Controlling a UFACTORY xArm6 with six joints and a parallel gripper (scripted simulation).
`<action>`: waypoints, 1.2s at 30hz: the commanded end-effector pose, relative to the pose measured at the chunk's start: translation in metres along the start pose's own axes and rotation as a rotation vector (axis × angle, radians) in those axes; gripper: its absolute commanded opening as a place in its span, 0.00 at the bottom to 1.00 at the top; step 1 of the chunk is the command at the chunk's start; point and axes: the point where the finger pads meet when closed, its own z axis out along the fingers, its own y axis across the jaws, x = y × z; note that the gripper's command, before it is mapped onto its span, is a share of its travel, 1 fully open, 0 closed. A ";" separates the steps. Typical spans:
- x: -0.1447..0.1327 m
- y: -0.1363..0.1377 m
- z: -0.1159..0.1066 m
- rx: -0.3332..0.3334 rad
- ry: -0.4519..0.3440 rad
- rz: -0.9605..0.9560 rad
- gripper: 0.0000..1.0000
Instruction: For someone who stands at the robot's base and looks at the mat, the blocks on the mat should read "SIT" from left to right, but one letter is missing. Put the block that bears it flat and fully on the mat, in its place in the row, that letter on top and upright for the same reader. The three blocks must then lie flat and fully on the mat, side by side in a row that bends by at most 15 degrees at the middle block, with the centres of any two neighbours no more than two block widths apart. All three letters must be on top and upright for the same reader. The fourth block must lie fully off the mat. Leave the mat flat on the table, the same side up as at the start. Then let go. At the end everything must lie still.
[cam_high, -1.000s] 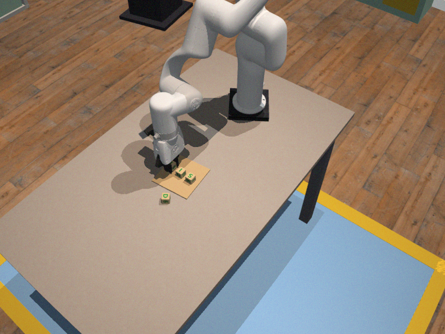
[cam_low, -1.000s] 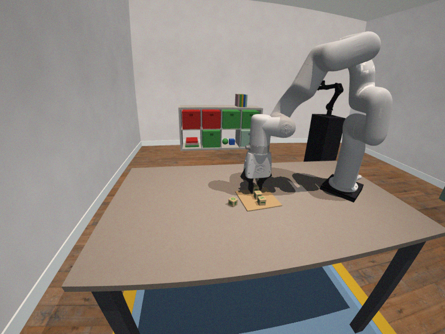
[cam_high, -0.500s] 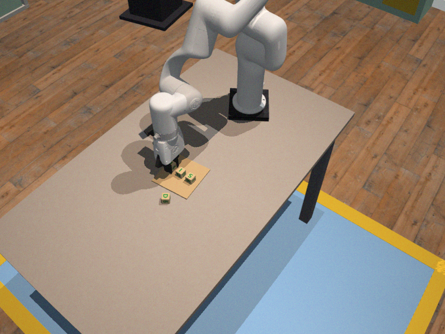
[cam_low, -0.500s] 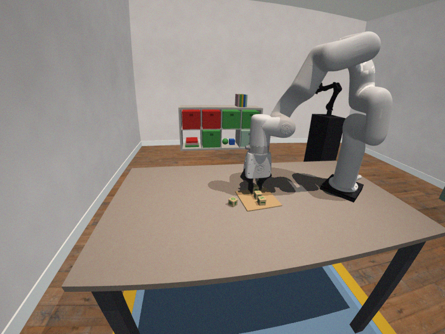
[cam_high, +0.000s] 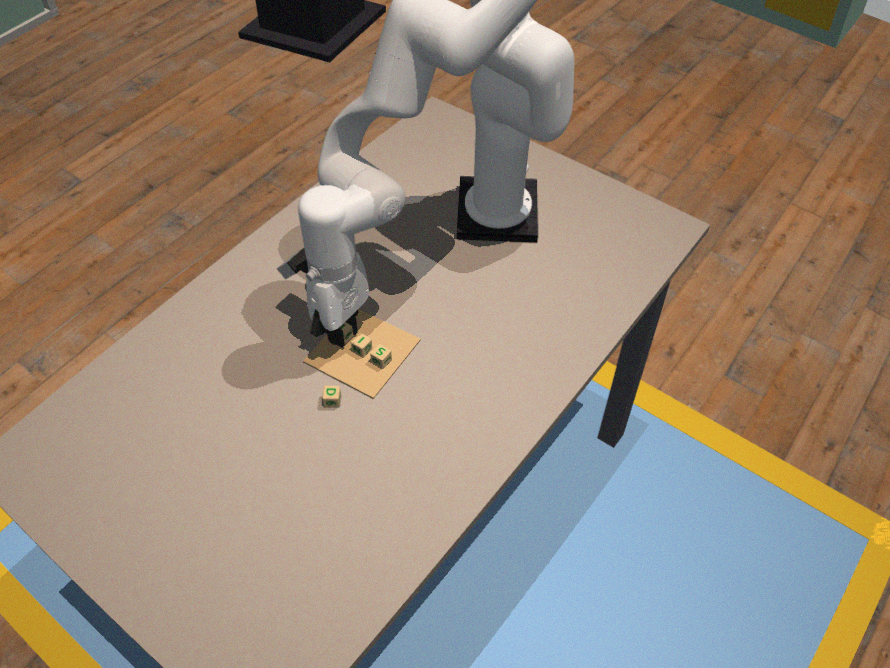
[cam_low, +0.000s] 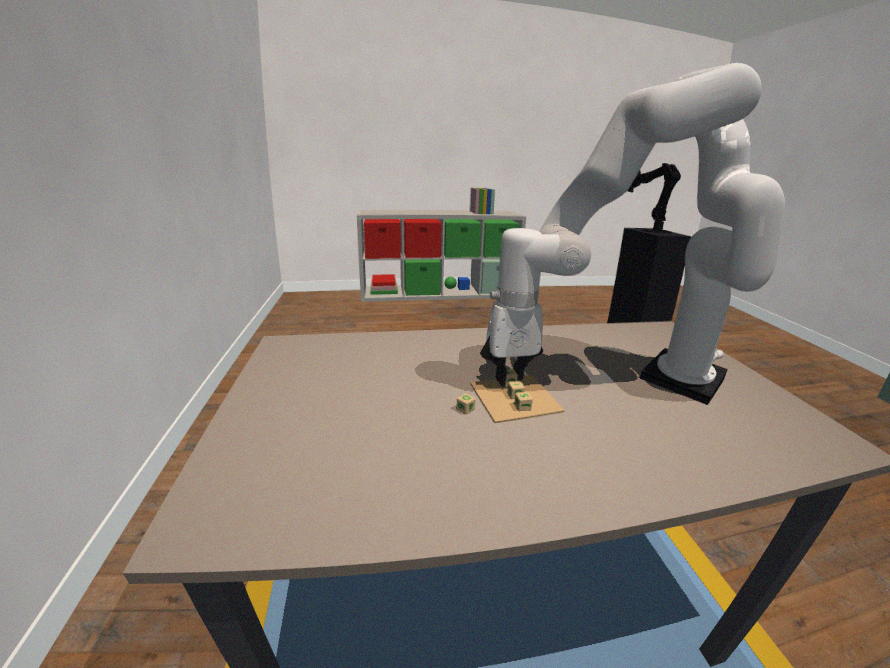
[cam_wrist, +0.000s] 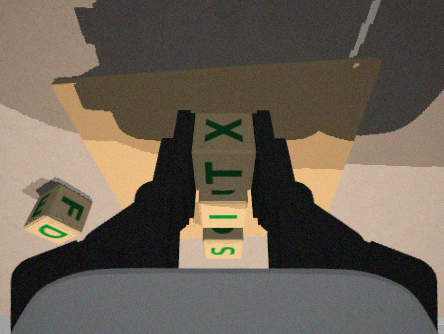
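Note:
My gripper (cam_high: 347, 334) (cam_low: 511, 377) (cam_wrist: 223, 134) is shut on the T block (cam_wrist: 223, 172), low over the far-left part of the mat (cam_high: 373, 385) (cam_low: 503, 414) (cam_wrist: 115, 165). The T is on top, an X on a side face. The T's stem runs parallel to the I's. The I block (cam_high: 360, 345) (cam_low: 515, 389) (cam_wrist: 223, 216) is beside it, then the S block (cam_high: 381, 355) (cam_low: 523, 401) (cam_wrist: 222, 250), in a nearly straight row. I cannot tell whether the T block touches the mat. The D block (cam_high: 330, 396) (cam_low: 465, 403) (cam_wrist: 52, 231) lies off the mat.
The tan table (cam_high: 237, 503) (cam_low: 359, 488) surrounds the mat. The arm's black base plate (cam_high: 467, 231) (cam_low: 708, 394) stands farther back on the table. The arm's shadow covers the part of the mat under the gripper.

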 end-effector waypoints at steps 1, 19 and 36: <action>0.000 -0.001 -0.001 0.004 0.000 0.000 0.21; 0.000 -0.001 0.000 0.004 0.000 0.000 0.21; 0.000 -0.001 0.003 0.004 0.000 0.000 0.21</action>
